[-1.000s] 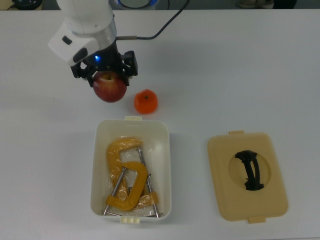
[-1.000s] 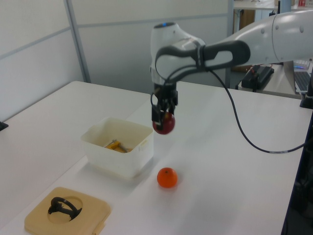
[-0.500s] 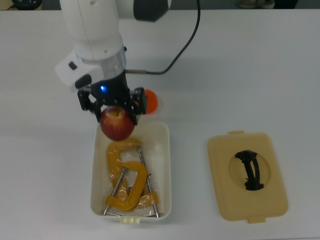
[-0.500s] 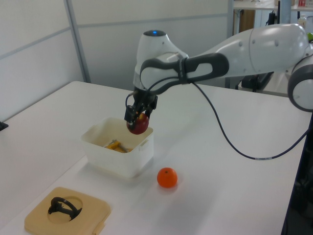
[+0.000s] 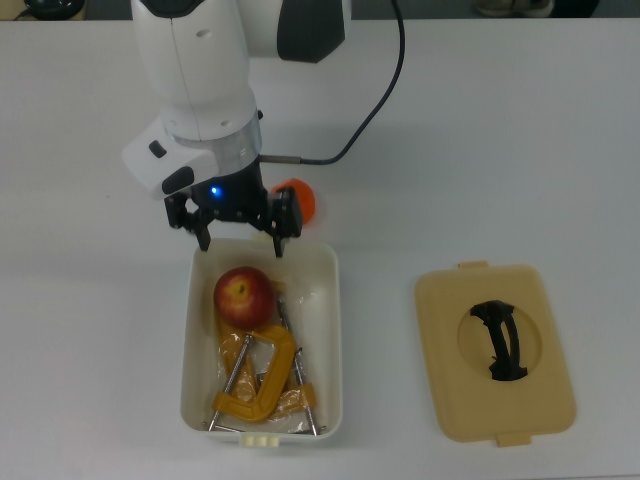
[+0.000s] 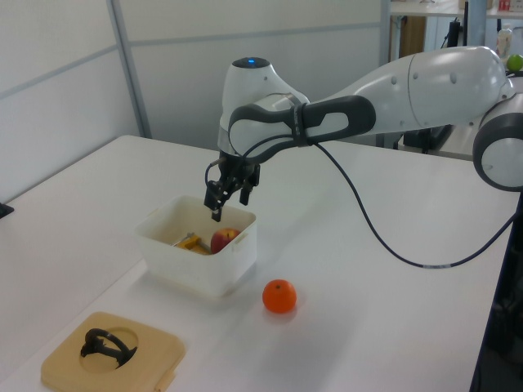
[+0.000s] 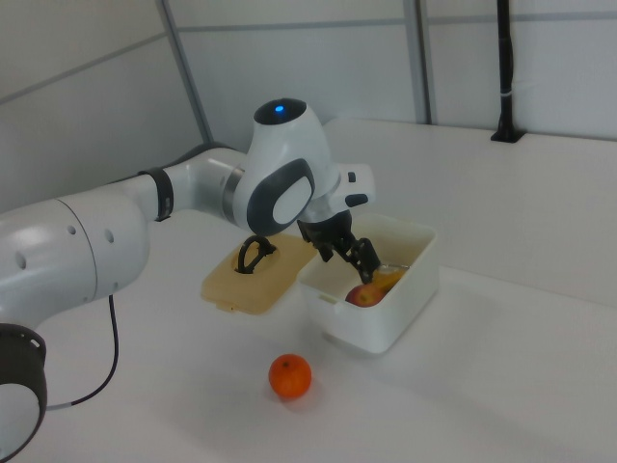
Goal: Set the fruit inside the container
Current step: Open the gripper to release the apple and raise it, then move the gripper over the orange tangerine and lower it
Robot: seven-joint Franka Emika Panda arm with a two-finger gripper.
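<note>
The red apple [image 5: 244,296] lies inside the white container [image 5: 330,330], at its end nearest the arm, resting on yellow clamps. It also shows in the left view as the apple [image 6: 222,239] and in the right view as the apple [image 7: 362,294]. My gripper [image 5: 240,238] hangs open just above the container's rim with nothing between its fingers. The orange [image 5: 301,201] sits on the table outside the container, partly hidden by the gripper in the top view. The orange [image 6: 279,296] is in plain sight in the left view.
Two yellow C-clamps [image 5: 256,375] fill the container's floor. A flat tan lid [image 5: 495,350] with a black handle lies on the table at the top view's right. The arm's cable [image 5: 375,95] hangs in a loop above the table behind the gripper.
The gripper carried the apple from beside the orange to over the container, then opened. The apple dropped into the container and the orange stayed put.
</note>
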